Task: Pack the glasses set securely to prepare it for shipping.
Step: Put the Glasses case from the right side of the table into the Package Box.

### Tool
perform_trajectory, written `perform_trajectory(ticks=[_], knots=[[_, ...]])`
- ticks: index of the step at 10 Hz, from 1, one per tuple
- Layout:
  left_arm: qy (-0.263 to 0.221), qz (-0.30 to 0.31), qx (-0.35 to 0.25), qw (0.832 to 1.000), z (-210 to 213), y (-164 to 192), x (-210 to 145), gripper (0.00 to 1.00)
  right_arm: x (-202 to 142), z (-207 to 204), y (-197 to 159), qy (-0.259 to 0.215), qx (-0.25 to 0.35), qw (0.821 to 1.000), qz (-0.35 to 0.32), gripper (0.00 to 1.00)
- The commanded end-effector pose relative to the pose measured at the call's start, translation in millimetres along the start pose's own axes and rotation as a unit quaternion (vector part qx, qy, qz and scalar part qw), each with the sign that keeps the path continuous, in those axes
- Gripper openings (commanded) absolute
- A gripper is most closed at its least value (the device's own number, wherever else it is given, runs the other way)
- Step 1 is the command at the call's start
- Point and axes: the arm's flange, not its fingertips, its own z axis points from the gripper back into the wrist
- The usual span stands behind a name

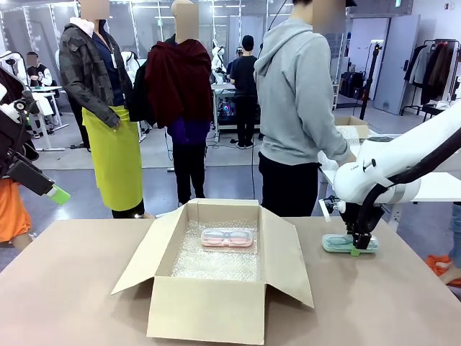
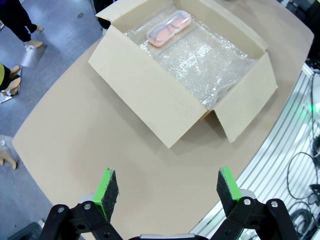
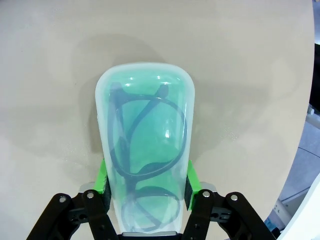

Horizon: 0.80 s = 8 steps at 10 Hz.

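Gripping the mint-green case (image 3: pixel 145 100) across its narrow width, the right hand (image 3: pixel 146 179) presses its green pads (image 3: pixel 102 175) against both long sides. The case lies on the table (image 1: pixel 72 288), just beyond the right flap of the open cardboard box (image 1: pixel 209 310). Its lid is clear and rounded and its base is mint green. Dark-framed spectacles (image 3: pixel 131 165) lie folded inside. The pink case (image 1: pixel 227 237), with the same clear lid and a pink base, lies flat inside the box on bubble wrap (image 1: pixel 216 268), near the far wall. The left hand (image 2: pixel 167 187) hangs high above the table, its fingers spread wide and holding nothing.
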Motion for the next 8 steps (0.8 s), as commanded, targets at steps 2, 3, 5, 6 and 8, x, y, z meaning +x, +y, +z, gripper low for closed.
perform_trajectory(ticks=[2,3,5,6,8], knots=[[-0.006,-0.001,-0.006,1.000,1,0,-1,1.00,2,26,6,-0.013,0.013,1.000,-0.004,0.34],[-0.006,-0.001,-0.006,1.000,1,0,-1,1.00,3,45,10,-0.017,0.014,1.000,-0.006,0.34],[-0.006,-0.001,-0.006,1.000,1,0,-1,1.00,14,88,24,-0.019,0.026,0.999,-0.009,0.34],[-0.006,-0.001,-0.006,1.000,1,0,-1,1.00,21,107,31,-0.013,0.031,0.999,-0.014,0.34],[-0.006,-0.001,-0.006,1.000,1,0,-1,1.00,28,134,41,-0.013,0.039,0.999,-0.034,0.34]])
